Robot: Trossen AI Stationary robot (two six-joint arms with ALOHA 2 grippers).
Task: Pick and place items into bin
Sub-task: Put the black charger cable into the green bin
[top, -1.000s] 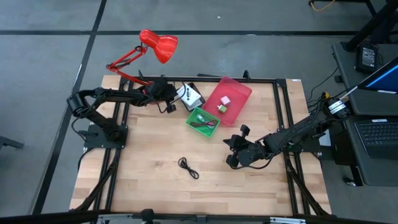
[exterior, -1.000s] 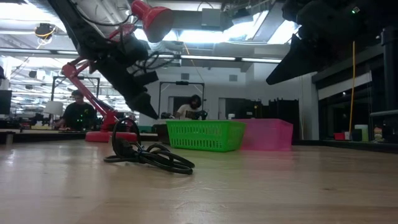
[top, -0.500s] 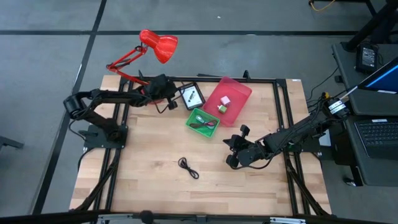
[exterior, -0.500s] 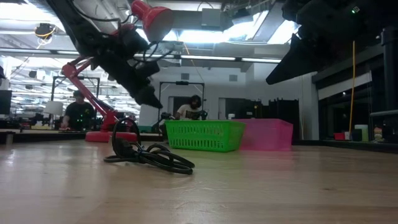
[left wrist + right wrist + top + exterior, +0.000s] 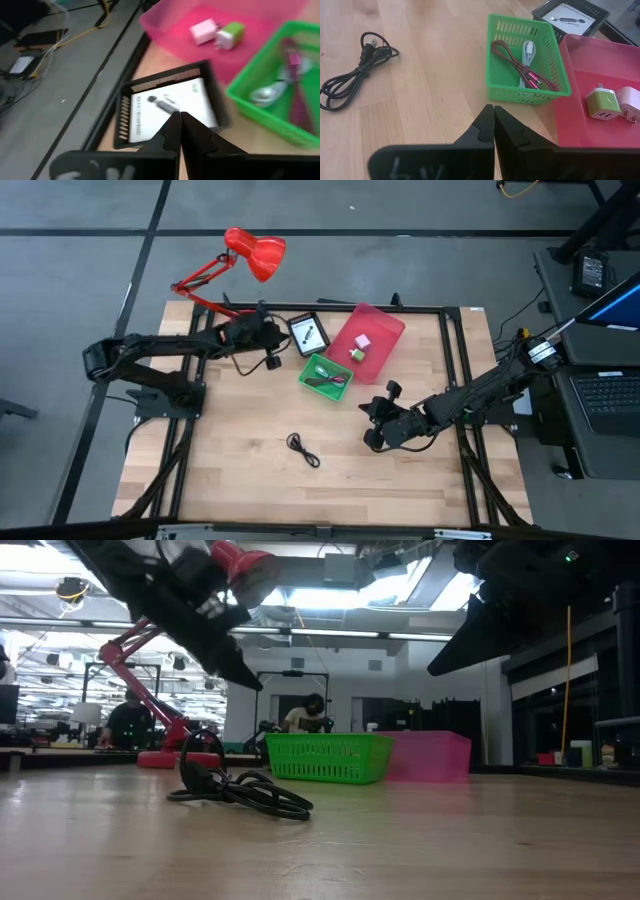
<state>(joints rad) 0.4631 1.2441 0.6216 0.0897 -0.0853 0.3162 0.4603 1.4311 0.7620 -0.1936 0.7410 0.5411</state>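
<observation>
The left gripper sits in the upper left of the high view, just beside the black tray, its jaws closed on nothing. The right gripper waits right of centre on the worktop, jaws likewise closed and empty.

The black tray holds a white card with a dark printed piece. The pink bin holds a pink charger cube touching a green one; the green basket holds a maroon braided cable and a white cable.

Only the black cable lies loose, lower centre of the high view, well apart from every container. It looks like the next pick. To do it well, open the jaws wide, come straight down on the bundled loops rather than a single strand, lift clear of the basket's rim, and release only once over the basket.
</observation>
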